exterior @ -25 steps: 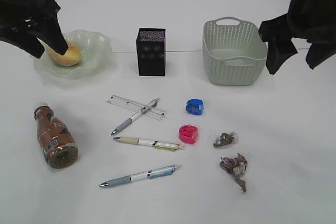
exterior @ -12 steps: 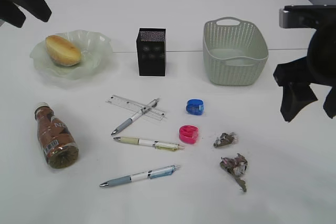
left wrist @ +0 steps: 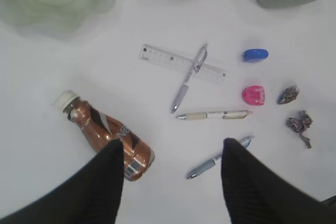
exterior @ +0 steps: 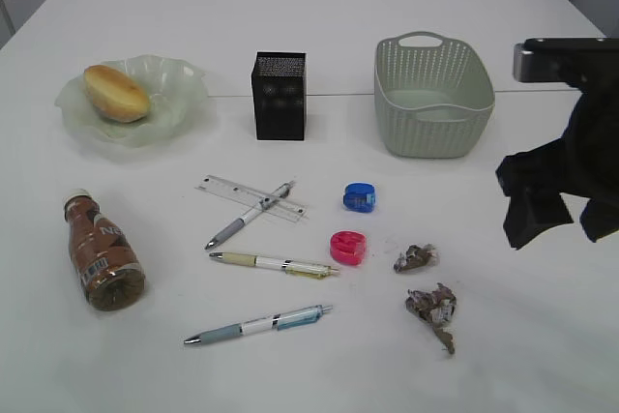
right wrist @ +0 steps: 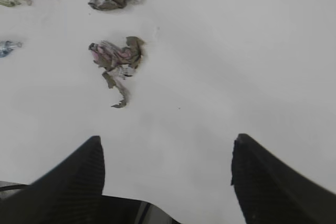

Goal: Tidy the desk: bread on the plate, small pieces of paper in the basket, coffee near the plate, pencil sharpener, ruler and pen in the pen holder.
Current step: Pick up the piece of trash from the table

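1. Bread (exterior: 115, 93) lies in the plate (exterior: 179, 84), far left of the table (exterior: 319, 16).
2. Paper scraps (exterior: 430, 305) lie loose right of the pink sharpener (exterior: 347, 248); basket (exterior: 432, 94) well apart behind.
3. Ruler (exterior: 232, 191) partly hidden under a pen (exterior: 248, 215).
4. Coffee (exterior: 103, 256) lies on its side, front left.
5. Left fingers (left wrist: 100, 182) spread wide, empty, barely in the outside view.
6. Right fingers (right wrist: 73, 177) wide, empty, near the scraps.

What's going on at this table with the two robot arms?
A robot is tidying the desk. The bread already sits on the plate. Both grippers are open and empty: the right gripper hangs near the small pieces of paper, the left gripper high above the coffee and pens.
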Robot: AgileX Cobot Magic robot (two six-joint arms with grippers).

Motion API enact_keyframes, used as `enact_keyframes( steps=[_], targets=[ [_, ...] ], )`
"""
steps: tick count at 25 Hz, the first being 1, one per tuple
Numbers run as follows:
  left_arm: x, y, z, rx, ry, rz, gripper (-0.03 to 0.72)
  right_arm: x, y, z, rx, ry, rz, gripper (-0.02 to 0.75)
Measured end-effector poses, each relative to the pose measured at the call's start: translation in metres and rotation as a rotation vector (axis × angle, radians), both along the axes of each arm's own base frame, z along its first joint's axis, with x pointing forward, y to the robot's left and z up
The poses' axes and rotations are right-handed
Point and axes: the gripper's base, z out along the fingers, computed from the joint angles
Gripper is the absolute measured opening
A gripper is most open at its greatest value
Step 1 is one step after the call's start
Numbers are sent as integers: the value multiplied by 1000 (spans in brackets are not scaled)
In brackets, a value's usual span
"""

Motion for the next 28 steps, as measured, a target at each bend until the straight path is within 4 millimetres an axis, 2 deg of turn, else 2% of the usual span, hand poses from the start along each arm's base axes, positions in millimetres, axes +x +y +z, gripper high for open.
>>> enact_keyframes(
  steps=[6,16,22,28],
  targets=[
    [-27,6,-12,19,53,28,432,8,28,-23,-11,31,85,552],
    [-45,8,-3,13,21,41,432,29,49,-81,-41,129,116,552],
    [-45,8,-3,13,21,41,432,37,61,-97,-36,127,137,552],
    [-45,8,-3,13,21,41,432,44,65,-98,-30,111,139,552]
  ],
)
